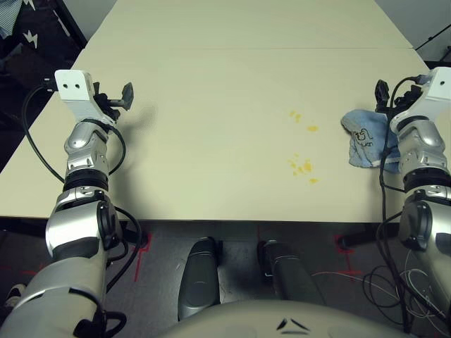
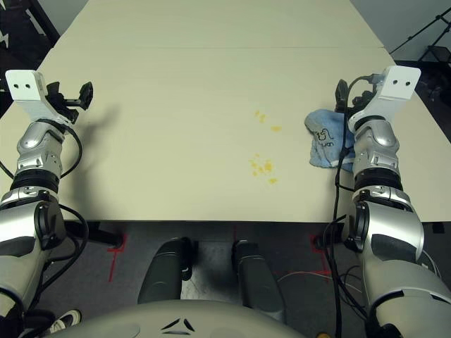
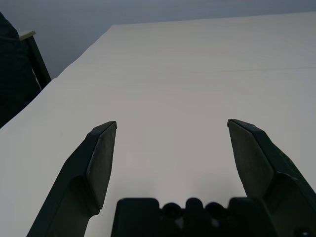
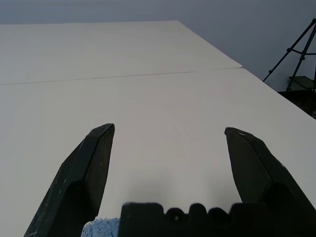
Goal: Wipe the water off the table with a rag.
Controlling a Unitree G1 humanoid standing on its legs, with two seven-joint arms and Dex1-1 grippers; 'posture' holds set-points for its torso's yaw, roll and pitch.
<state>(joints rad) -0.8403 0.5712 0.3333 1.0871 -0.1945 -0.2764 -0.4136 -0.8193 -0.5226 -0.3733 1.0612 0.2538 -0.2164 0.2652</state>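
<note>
The robot's left gripper (image 3: 172, 123) hovers over the left part of the pale cream table (image 1: 211, 127), its two black fingers spread wide apart with nothing between them, and its shadow falls on the tabletop just beside it. A black cable loops along the silver left forearm (image 1: 88, 183). Right of the table's middle lies the water (image 1: 304, 167), yellow-orange droplets in two small clusters, one nearer the robot's side of the table and the other a little farther off. Next, to the right of the droplets and apart from them, the light blue rag (image 1: 363, 137) lies crumpled on the table, a dark outline mark on its upper face and a white edge toward the robot. The right gripper (image 4: 169, 128) is above the table near the rag, partly overlapping it from the head's viewpoint; its two fingers also stand wide open, holding nothing. At the far right, a black tripod (image 4: 297, 54) stands beyond the table's edge.
</note>
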